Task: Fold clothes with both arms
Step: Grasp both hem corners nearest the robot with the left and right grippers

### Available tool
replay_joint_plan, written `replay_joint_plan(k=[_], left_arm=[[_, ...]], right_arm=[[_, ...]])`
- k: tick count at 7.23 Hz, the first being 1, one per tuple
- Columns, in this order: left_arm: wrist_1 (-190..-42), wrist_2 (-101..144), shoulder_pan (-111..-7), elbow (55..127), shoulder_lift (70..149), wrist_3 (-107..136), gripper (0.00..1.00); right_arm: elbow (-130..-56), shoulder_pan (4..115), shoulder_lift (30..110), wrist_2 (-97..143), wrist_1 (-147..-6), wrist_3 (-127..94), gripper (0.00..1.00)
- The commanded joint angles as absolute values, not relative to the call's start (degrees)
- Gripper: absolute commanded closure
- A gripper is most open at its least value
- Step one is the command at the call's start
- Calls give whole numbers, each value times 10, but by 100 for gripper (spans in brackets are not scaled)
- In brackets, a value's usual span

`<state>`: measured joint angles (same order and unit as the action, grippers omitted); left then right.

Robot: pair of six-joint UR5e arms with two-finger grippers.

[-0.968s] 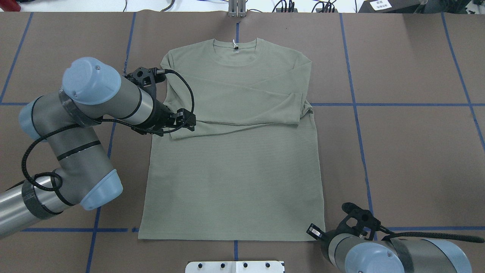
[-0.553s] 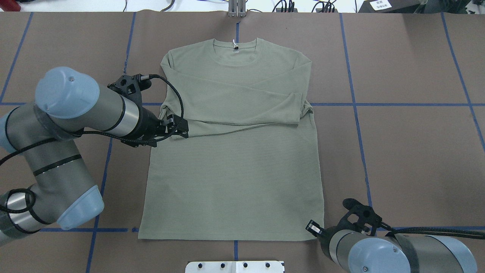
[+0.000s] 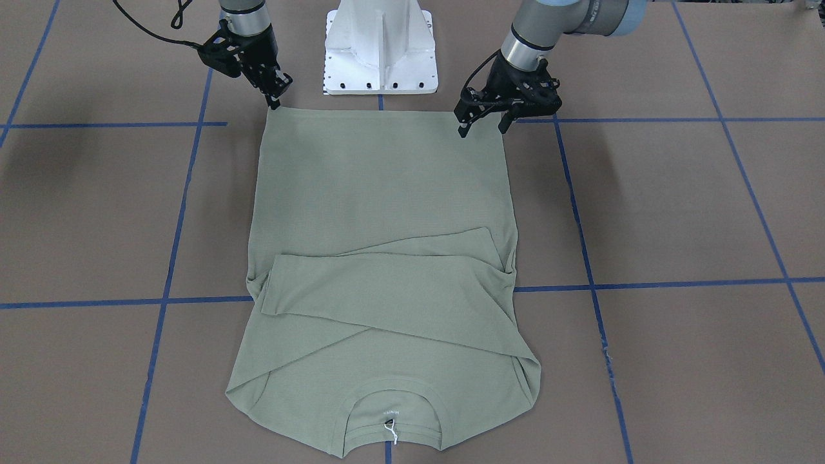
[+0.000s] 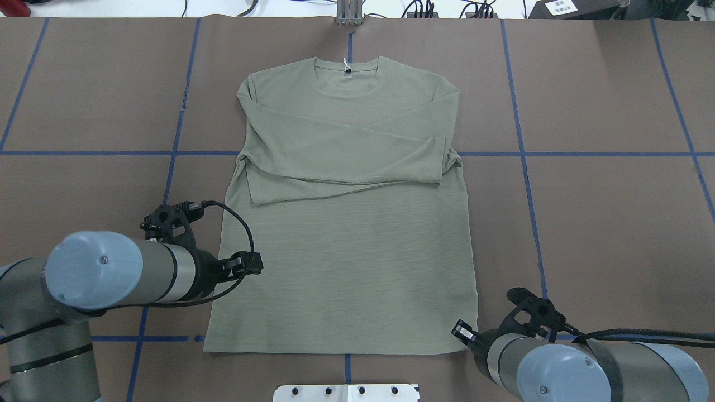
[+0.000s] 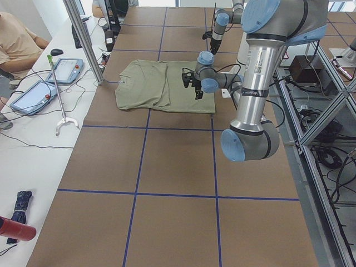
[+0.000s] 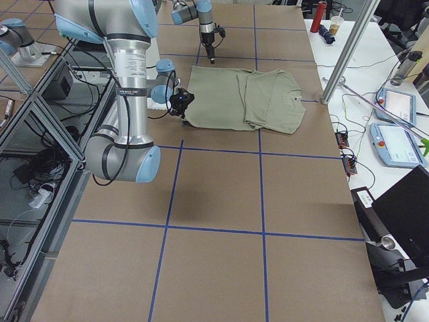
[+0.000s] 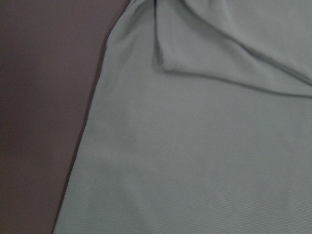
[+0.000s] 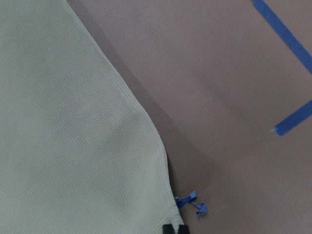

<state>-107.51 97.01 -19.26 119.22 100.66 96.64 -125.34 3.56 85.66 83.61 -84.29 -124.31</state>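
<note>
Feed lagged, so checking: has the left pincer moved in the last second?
Yes. The left pincer has left the folded sleeve and come toward the robot along the shirt's edge.

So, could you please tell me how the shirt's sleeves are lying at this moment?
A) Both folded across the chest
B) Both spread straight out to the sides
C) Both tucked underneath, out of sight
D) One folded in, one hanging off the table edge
A, since both sleeves lie folded across the chest of the shirt, overlapping each other, and neither reaches out over the table.
</note>
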Motion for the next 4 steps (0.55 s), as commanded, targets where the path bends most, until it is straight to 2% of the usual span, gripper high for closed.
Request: replay_joint_plan(k=[1,4], left_arm=[[-1072,929,-134,1201,965,1025,6],[-1072,911,-94,1194,929,1045,15]], right_arm=[[-1258,40,857,836,-843,-1245,100],[-1259,43,857,836,-843,-1245,100]])
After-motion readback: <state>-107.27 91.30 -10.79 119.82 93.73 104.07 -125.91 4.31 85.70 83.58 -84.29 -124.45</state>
